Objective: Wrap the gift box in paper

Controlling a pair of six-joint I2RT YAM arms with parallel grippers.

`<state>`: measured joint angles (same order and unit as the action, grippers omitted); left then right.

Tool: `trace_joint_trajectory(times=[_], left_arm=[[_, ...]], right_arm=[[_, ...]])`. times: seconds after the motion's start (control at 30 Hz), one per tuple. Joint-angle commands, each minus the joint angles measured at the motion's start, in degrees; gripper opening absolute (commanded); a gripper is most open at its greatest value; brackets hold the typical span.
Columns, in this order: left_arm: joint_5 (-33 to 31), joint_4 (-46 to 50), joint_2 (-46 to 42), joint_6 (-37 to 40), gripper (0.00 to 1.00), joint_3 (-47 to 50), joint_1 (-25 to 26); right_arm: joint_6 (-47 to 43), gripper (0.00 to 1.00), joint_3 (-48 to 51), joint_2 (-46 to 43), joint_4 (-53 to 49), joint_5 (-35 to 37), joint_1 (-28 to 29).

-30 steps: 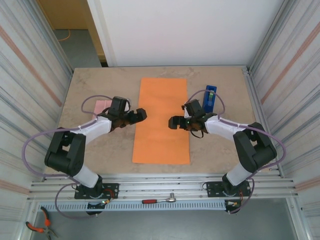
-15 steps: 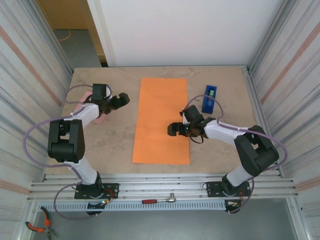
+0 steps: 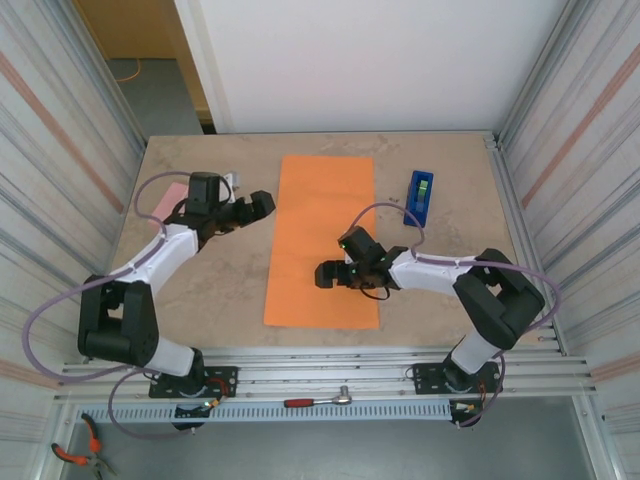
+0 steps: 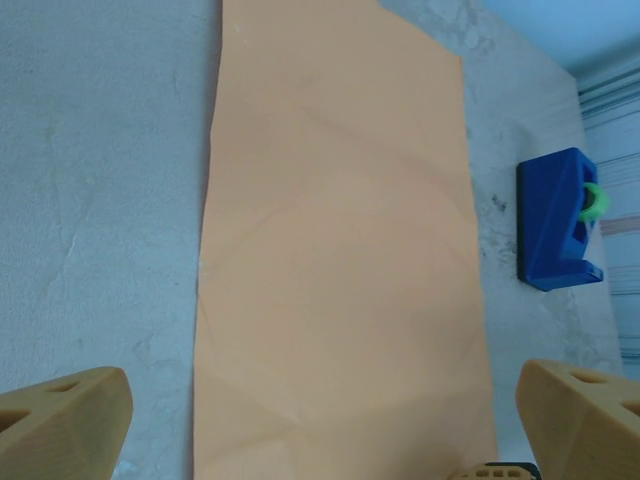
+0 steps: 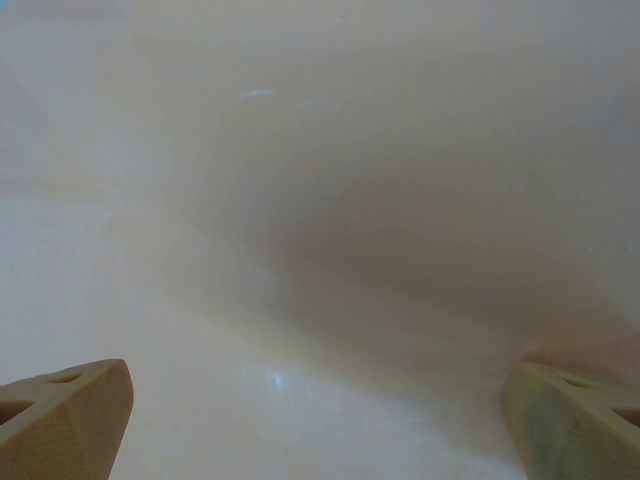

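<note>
Judging by the paper [image 3: 322, 240], flat and unfolded, with the gift box [image 3: 163, 200] well to its left, hardly begun: placing and folding all left. Holding nothing with the left gripper [image 3: 258, 206], spread wide beside the paper's left edge, nor with the right gripper [image 3: 322, 275], wide, low over its near half.

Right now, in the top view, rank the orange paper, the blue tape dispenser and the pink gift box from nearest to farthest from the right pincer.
1. paper: mid-table; the right pincer hangs over its near half.
2. tape dispenser: off the paper's right edge, toward the far right.
3. gift box: on the left side, across the whole paper from the pincer.
</note>
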<state>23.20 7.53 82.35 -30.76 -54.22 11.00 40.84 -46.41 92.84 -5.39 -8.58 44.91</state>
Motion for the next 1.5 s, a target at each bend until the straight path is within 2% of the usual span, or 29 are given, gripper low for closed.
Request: trace_joint_trajectory(times=[0.0, 0.13, 0.27, 0.4, 0.57, 0.7, 0.93, 1.13, 1.3, 1.47], left_arm=[[2.04, 1.18, -3.37, -2.02, 0.99, 0.78, 0.07], [2.03, 2.08, -5.32, -2.11, 0.99, 0.25, 0.11], [0.84, 0.74, -6.95, -3.35, 0.99, 1.32, 0.07], [0.64, -0.52, -8.72, -4.72, 0.99, 3.39, -0.11], [-0.05, -1.72, -12.63, -6.36, 0.99, 7.93, -0.05], [-0.98, -5.07, -14.28, -8.93, 0.99, 12.76, 1.45], [-3.89, -10.22, -6.02, -10.53, 0.99, 11.83, 10.66], [-8.55, -13.52, 5.37, -11.26, 0.99, 7.21, 20.94], [-9.56, -16.82, 12.14, -12.30, 0.99, 5.50, 24.99], [-9.87, -17.26, 13.64, -11.95, 0.99, 7.20, 26.92]], right_arm=[[5.87, 0.95, -2.58, 5.85, 2.47, 0.23, 2.35], [9.80, 0.95, -7.31, 11.54, 5.33, -0.10, 4.57], [13.53, 0.95, -13.64, 17.55, 11.62, -4.57, 4.94], [11.02, 0.95, -19.36, 17.35, 10.88, -6.37, 4.38], [6.58, 0.95, -20.70, 12.68, 4.52, -6.55, -1.53], [3.77, 0.94, -20.55, 10.44, 0.75, -7.97, -9.32], [1.02, 0.93, -22.38, 9.12, -3.39, -11.03, -20.78], [-1.23, 0.93, -22.33, 6.57, -6.20, -12.51, -26.10], [-3.12, 0.93, -21.72, 4.34, -8.68, -13.04, -29.09], [-4.44, 0.90, -21.96, 3.85, -10.46, -14.37, -31.34]])
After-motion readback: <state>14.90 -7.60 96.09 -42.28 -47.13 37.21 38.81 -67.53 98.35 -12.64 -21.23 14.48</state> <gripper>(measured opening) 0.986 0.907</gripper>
